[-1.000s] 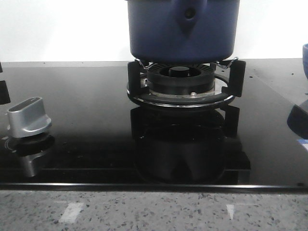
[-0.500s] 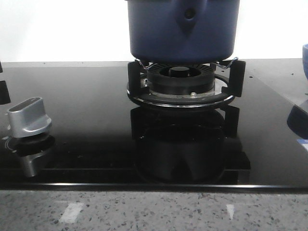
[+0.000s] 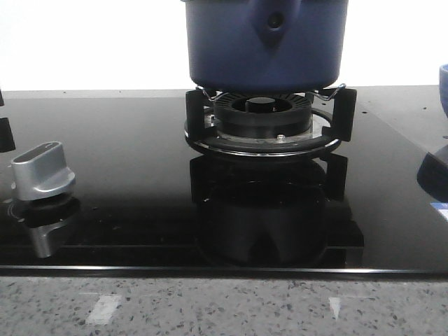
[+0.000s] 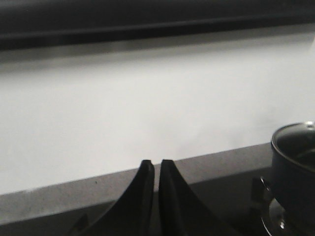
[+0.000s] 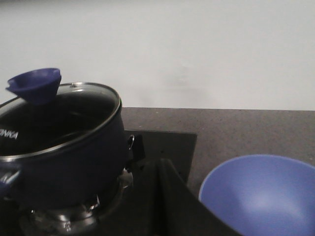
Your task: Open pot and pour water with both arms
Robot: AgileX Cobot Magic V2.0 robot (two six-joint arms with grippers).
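dark navy pot [image 3: 266,43] sits upright on the burner, glass lid on

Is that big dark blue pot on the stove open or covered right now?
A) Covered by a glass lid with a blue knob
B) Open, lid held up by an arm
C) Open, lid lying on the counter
A: the right wrist view shows the glass lid with its blue knob seated on the pot.

The pot [image 3: 264,43] has matt dark-blue walls; its lid [image 5: 59,115] looks like clear glass rimmed in shiny metal. The hob [image 3: 126,161] is glossy black, mirror-like. The knob [image 3: 42,171] is brushed silver. The countertop [image 3: 224,304] is speckled stone.
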